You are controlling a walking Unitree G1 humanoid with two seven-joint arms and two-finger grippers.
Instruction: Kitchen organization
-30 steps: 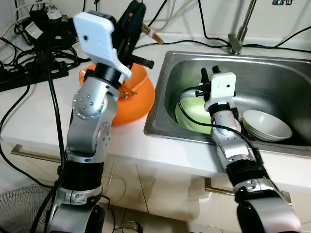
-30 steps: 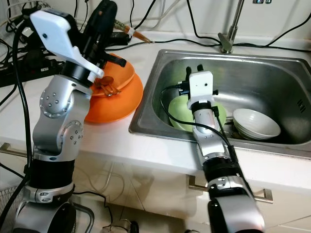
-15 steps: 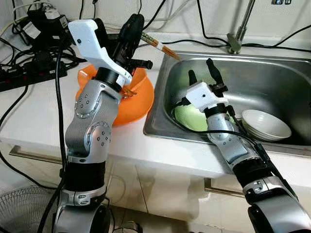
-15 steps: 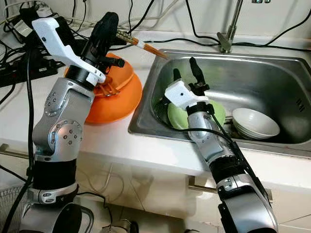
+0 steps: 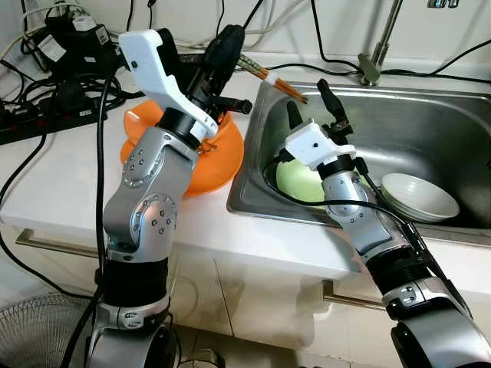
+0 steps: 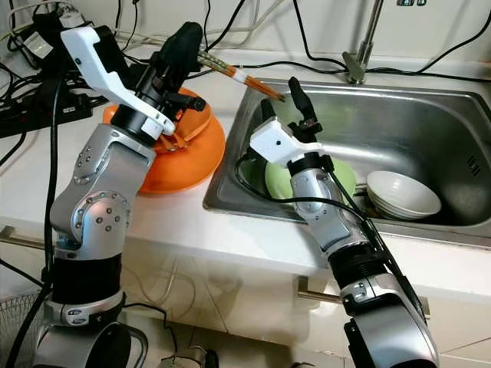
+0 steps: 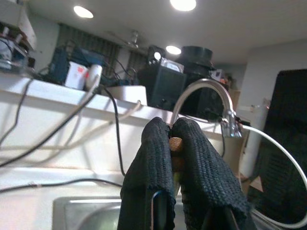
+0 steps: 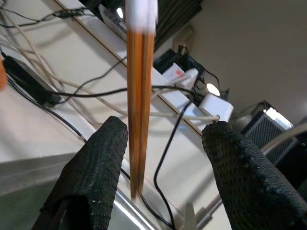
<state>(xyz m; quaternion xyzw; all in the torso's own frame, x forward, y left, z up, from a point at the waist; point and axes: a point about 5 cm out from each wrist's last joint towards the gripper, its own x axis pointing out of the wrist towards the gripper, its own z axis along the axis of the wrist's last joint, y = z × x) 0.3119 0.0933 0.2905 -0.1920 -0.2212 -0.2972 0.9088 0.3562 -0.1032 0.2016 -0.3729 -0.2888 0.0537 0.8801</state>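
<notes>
Left wrist view has the left pincer (image 7: 173, 143) pressed shut on the chopsticks (image 5: 278, 80), whose butt end peeks out between its black fingers (image 7: 156, 158). Their tips reach over the sink's (image 5: 430, 130) far left corner to the right pincer (image 8: 160, 143), which stands spread wide with the sticks passing through its gap (not touching either finger). Below the right pincer lie a green plate (image 5: 303, 182) and white bowl (image 5: 420, 197); an orange bowl (image 5: 219, 157) sits on the counter (image 5: 54, 176) under the left

We see a white kitchen countertop (image 5: 54, 192) carrying an upright orange plastic bowl (image 5: 219, 165), black power strips and tangled cables (image 5: 46, 115), with a recessed stainless steel sink (image 5: 453, 138) beside them.
</notes>
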